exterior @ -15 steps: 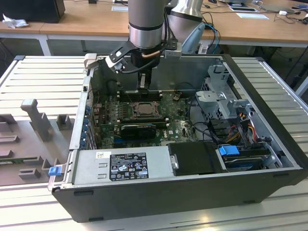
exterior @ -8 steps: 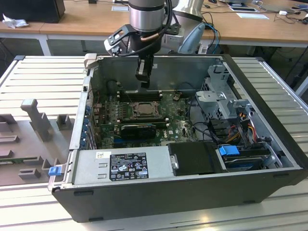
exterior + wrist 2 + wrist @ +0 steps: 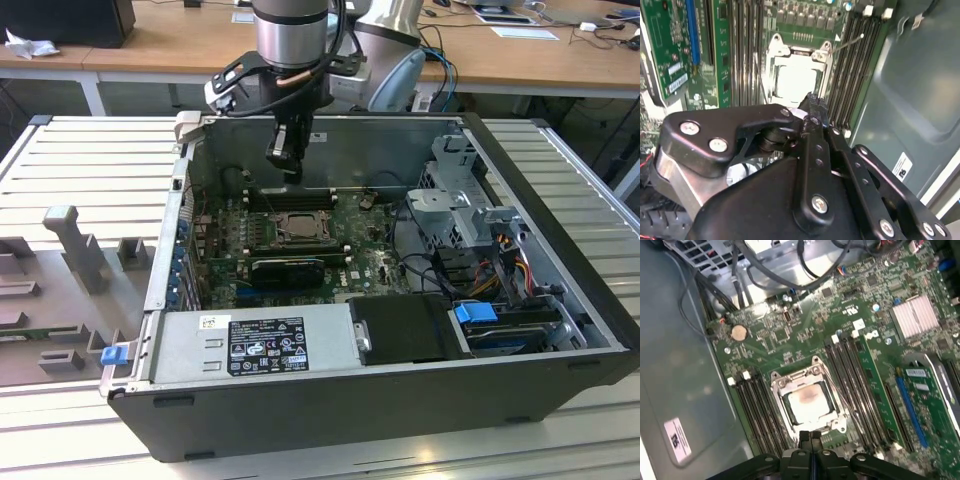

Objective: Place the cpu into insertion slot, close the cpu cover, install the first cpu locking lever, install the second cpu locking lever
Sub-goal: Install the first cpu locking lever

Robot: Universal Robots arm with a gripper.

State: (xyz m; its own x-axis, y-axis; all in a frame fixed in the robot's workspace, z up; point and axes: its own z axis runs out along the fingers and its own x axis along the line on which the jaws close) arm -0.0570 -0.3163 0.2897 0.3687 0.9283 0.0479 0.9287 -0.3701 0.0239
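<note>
The cpu (image 3: pixel 808 402), a silver-grey square chip, lies in the insertion slot (image 3: pixel 300 226) on the green motherboard; it also shows in the second wrist view (image 3: pixel 795 82). The cpu cover (image 3: pixel 781 387), a silvery frame, lies flat around the chip. A thin wire lever (image 3: pixel 847 42) sticks out from one socket corner. My gripper (image 3: pixel 811 437) hangs above the socket's edge inside the case, shut, with nothing between its black fingers (image 3: pixel 812 107). In the exterior view the gripper (image 3: pixel 285 160) sits just behind and above the socket.
Black memory slots (image 3: pixel 757 410) flank the socket on both sides. A long black card (image 3: pixel 288 268) lies in front of the socket. The case's steel walls (image 3: pixel 330 130), a drive cage (image 3: pixel 455 200) with cables and the power supply (image 3: pixel 260 340) ring the board.
</note>
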